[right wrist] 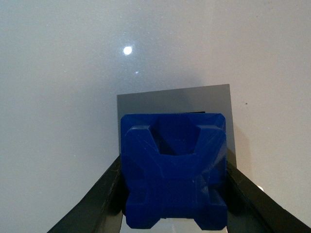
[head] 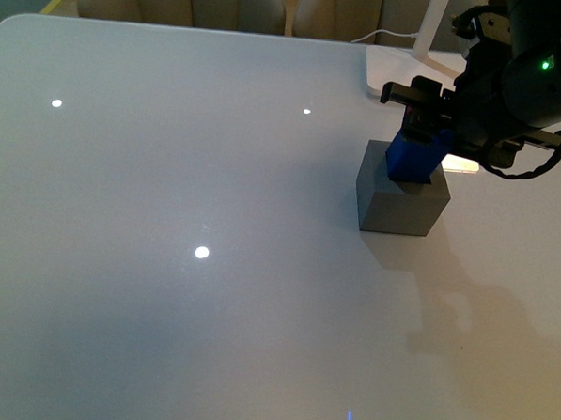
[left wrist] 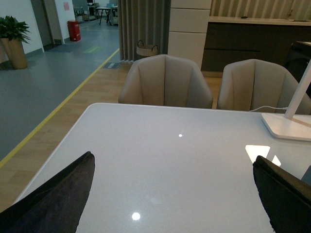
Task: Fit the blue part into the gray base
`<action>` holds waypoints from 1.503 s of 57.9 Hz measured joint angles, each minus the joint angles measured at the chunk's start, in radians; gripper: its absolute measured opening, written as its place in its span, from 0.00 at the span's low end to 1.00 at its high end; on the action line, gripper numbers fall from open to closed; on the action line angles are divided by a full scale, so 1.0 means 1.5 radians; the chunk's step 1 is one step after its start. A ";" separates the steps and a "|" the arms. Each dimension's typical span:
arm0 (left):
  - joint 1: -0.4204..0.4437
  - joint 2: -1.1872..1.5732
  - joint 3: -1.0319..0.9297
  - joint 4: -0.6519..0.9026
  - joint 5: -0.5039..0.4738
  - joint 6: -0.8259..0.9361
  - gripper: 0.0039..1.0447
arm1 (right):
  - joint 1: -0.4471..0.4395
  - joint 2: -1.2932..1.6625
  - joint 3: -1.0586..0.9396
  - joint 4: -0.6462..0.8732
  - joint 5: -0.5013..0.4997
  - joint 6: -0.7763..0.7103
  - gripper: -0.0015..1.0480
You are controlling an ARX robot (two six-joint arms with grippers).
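Note:
The gray base (head: 400, 206) is a matte cube on the white table at the right. My right gripper (head: 424, 119) is shut on the blue part (head: 417, 157) and holds it right over the cube's top, its lower end at or just in the hole; the hole is hidden. In the right wrist view the blue part (right wrist: 173, 167) sits between the two black fingers (right wrist: 102, 201), with the gray base (right wrist: 175, 99) behind it. My left gripper (left wrist: 172, 194) is open and empty over bare table; it does not show in the front view.
A white lamp base (head: 393, 69) with its stem stands just behind the cube at the back right, also in the left wrist view (left wrist: 285, 125). Two beige chairs (left wrist: 165, 81) stand beyond the table's far edge. The white table (head: 167, 223) stretches left of the cube.

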 joint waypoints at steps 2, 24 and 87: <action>0.000 0.000 0.000 0.000 0.000 0.000 0.93 | -0.001 0.002 0.000 0.000 -0.001 0.000 0.43; 0.000 0.000 0.000 0.000 0.000 0.000 0.93 | -0.005 0.002 0.001 -0.016 -0.006 -0.019 0.55; 0.000 0.000 0.000 0.000 0.000 0.000 0.93 | -0.076 -0.388 -0.575 0.747 0.044 -0.199 0.18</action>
